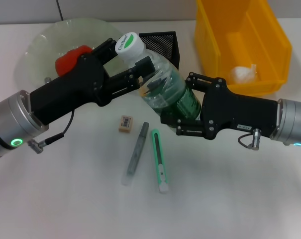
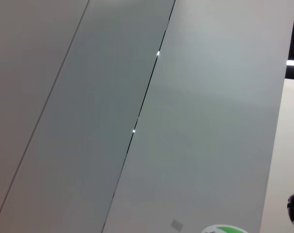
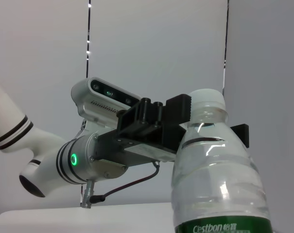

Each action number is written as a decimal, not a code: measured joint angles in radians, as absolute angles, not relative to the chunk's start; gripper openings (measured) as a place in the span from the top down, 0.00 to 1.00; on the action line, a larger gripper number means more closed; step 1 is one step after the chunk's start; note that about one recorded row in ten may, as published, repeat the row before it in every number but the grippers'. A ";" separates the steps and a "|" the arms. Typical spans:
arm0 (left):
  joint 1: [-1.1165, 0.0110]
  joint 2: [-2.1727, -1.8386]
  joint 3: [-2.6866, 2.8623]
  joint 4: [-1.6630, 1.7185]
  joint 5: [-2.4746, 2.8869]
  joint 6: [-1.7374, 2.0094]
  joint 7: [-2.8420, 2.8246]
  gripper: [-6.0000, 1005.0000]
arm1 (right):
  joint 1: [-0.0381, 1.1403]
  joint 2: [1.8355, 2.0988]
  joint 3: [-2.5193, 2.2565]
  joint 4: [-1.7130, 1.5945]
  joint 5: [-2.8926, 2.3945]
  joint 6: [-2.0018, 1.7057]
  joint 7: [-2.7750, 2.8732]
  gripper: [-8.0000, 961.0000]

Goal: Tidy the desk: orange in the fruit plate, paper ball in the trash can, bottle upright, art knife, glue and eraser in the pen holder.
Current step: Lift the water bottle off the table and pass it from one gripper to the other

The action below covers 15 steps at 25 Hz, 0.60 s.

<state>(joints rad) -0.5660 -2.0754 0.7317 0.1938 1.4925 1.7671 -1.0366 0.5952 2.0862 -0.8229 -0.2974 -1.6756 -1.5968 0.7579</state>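
Note:
A clear water bottle (image 1: 165, 89) with a green label and white-green cap is held tilted over the table's middle, cap toward the far left. My left gripper (image 1: 130, 56) is shut on its neck just below the cap, and my right gripper (image 1: 179, 102) is shut on its lower body. The right wrist view shows the bottle (image 3: 217, 165) with the left gripper (image 3: 212, 124) clamped at its neck. The orange (image 1: 70, 59) lies in the glass fruit plate (image 1: 46, 40). The paper ball (image 1: 244, 73) sits in the yellow trash can (image 1: 274, 45). The eraser (image 1: 125, 123), grey glue stick (image 1: 136, 153) and green art knife (image 1: 160, 162) lie on the table.
The black mesh pen holder (image 1: 162, 44) stands at the back, right behind the bottle and between the plate and the bin. The left wrist view shows mostly wall, with the edge of the bottle cap (image 2: 219, 229).

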 joint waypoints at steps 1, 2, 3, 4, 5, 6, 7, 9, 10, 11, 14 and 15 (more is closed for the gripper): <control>-0.566 -2.075 0.732 0.193 1.490 1.769 -1.037 0.15 | 0.595 2.086 -0.824 -0.298 -1.672 -1.597 0.758 0.20; -0.566 -2.075 0.732 0.193 1.490 1.769 -1.037 0.15 | 0.595 2.086 -0.824 -0.298 -1.672 -1.597 0.758 0.20; -0.566 -2.075 0.732 0.193 1.490 1.769 -1.037 0.15 | 0.595 2.086 -0.824 -0.298 -1.672 -1.597 0.757 0.20; -0.566 -2.075 0.732 0.187 1.476 1.772 -1.037 0.15 | 0.595 2.086 -0.823 -0.298 -1.672 -1.597 0.755 0.20; -0.566 -2.075 0.732 0.187 1.476 1.772 -1.037 0.15 | 0.595 2.086 -0.823 -0.297 -1.671 -1.597 0.753 0.20; -0.566 -2.075 0.732 0.183 1.469 1.772 -1.037 0.15 | 0.594 2.086 -0.822 -0.297 -1.671 -1.597 0.751 0.20; -0.566 -2.075 0.732 0.183 1.469 1.772 -1.037 0.15 | 0.593 2.086 -0.822 -0.295 -1.671 -1.597 0.748 0.20; -0.566 -2.075 0.732 0.181 1.466 1.771 -1.037 0.15 | 0.593 2.086 -0.822 -0.292 -1.667 -1.597 0.745 0.20; -0.566 -2.076 0.733 0.181 1.466 1.769 -1.037 0.17 | 0.593 2.086 -0.823 -0.289 -1.663 -1.597 0.742 0.20; -0.567 -2.076 0.733 0.181 1.466 1.769 -1.037 0.18 | 0.593 2.086 -0.823 -0.281 -1.655 -1.597 0.729 0.20; -0.571 -2.077 0.740 0.181 1.466 1.768 -1.037 0.22 | 0.593 2.086 -0.823 -0.273 -1.649 -1.599 0.717 0.20; -0.573 -2.077 0.741 0.180 1.466 1.768 -1.038 0.23 | 0.594 2.086 -0.824 -0.272 -1.647 -1.599 0.716 0.20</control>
